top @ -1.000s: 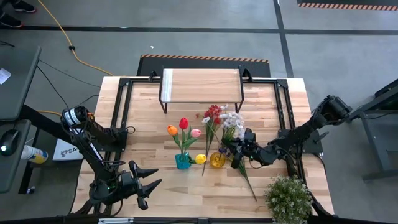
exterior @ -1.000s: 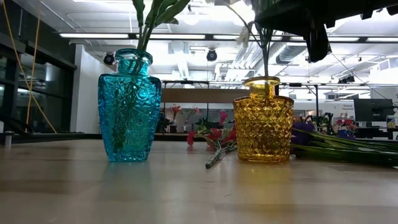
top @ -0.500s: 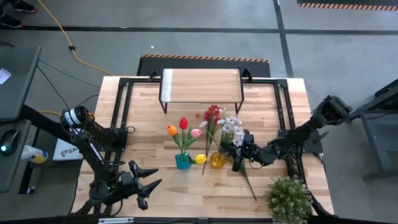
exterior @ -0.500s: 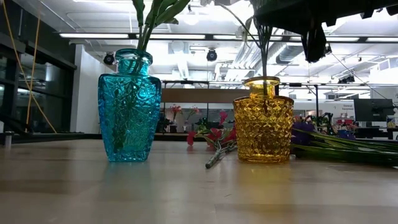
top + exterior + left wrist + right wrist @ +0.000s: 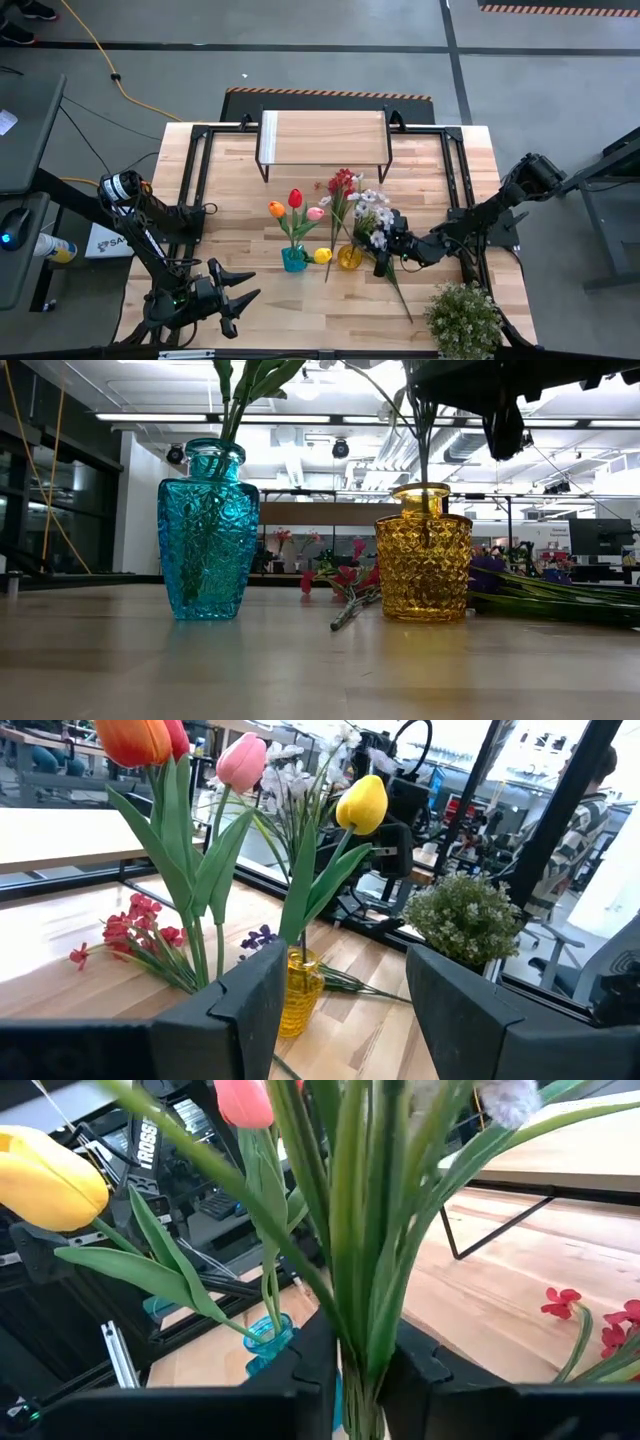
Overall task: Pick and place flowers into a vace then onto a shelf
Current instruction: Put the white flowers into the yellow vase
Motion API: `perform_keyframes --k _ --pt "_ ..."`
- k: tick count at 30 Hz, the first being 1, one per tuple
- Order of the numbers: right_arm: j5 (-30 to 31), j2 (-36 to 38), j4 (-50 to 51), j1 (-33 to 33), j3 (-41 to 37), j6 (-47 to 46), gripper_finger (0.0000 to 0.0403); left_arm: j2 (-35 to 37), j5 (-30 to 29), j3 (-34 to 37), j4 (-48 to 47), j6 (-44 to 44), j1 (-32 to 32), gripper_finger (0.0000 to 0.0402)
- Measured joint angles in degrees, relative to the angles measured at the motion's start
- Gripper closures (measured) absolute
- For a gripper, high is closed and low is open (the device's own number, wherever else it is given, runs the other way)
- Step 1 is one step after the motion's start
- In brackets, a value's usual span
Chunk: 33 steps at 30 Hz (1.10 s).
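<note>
The right gripper point(image 5: 381, 243) is standing over the yellow vase point(image 5: 349, 257), its fingers narrowly parted around the stems of the white flowers point(image 5: 372, 212), whose ends are sitting in the vase's neck. The blue vase point(image 5: 293, 259) is already holding the tulips point(image 5: 294, 200). The red spray point(image 5: 343, 184) and purple spray point(image 5: 259, 936) are lying on the table point(image 5: 240, 200), waiting. The shelf point(image 5: 322, 137) is carrying nothing yet. The left gripper point(image 5: 232, 298) is idling half open near the table's front edge.
</note>
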State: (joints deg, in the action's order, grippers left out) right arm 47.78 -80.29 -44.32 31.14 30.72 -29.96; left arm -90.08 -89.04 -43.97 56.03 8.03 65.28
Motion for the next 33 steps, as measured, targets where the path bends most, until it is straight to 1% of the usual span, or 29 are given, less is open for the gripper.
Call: perform_keyframes --k 4,9,12,14,20,23,29,33 --pt "-0.47 0.02 1.53 0.00 0.00 -0.02 0.0314 0.00 0.09 0.00 0.00 0.00 0.00 0.0163" --pt "-4.19 0.02 2.74 0.00 -0.02 1.85 0.0271 0.00 0.09 0.00 0.00 0.00 0.00 0.0163" --pt "-6.22 0.23 3.11 0.00 -0.02 3.45 0.0254 0.00 0.09 0.00 0.00 0.00 0.00 0.0163" --pt "-6.40 1.14 4.71 0.00 -0.02 3.47 0.0247 0.00 0.09 0.00 0.00 0.00 0.00 0.0163" --pt "-7.28 7.43 15.03 0.00 -0.02 3.02 0.0249 0.00 0.09 0.00 0.00 0.00 0.00 0.0163" --pt "-9.94 11.45 20.36 -0.01 -0.02 2.75 0.0252 0.00 0.09 0.00 0.00 0.00 0.00 0.0163" --pt "-15.12 19.22 32.93 0.00 -0.02 -2.67 0.0253 0.00 0.07 0.00 -0.02 0.00 0.00 0.0163" --pt "-19.70 24.00 40.39 0.00 -0.02 -7.12 0.0253 0.00 0.05 0.00 -0.02 -0.02 0.00 0.0163"
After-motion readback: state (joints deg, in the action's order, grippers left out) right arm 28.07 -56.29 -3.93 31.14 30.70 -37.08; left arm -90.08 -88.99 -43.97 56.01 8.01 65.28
